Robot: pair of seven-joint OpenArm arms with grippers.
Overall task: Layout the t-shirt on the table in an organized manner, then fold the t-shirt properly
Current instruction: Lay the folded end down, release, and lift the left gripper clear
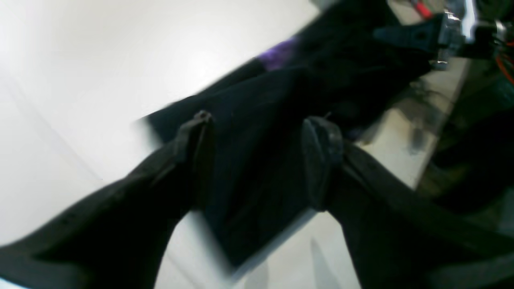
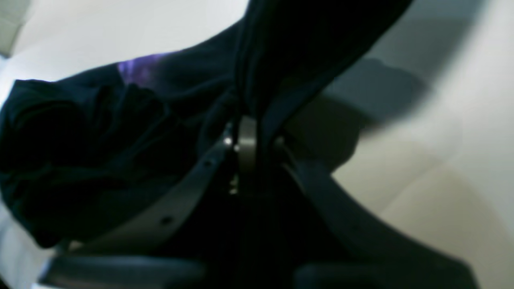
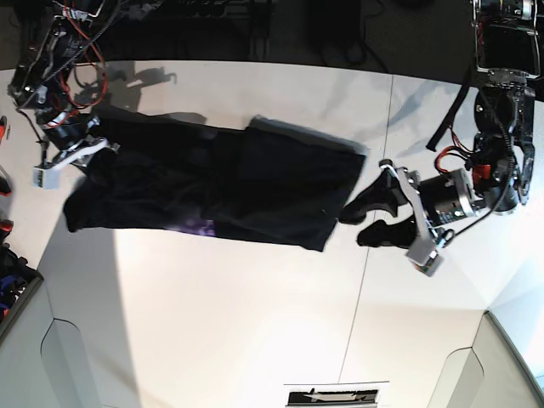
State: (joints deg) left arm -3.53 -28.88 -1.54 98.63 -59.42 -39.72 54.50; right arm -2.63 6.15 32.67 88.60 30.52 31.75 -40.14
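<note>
Across the upper middle of the surface, in the base view, I have the t-shirt stretched out as a long dark band, one end at nine o'clock, the other at three. It lies mostly flat, though the nine o'clock end looks bunched, and a scrap of purple neckline shows along its six o'clock edge.

My right gripper sits at that bunched end with its jaws together, clamped on a fold of the black cloth; the right wrist view shows fabric rising out from between them. My left gripper is just beyond the three o'clock edge of the shirt with its jaws standing apart. In its wrist view the cloth lies behind the two fingers, but the blur keeps me from saying whether it touches them.

I judge this to be the laying-out step, not yet the folding. Next, I think, the right arm alone must drag the shirt toward nine o'clock, while the left jaws stay off it.
</note>
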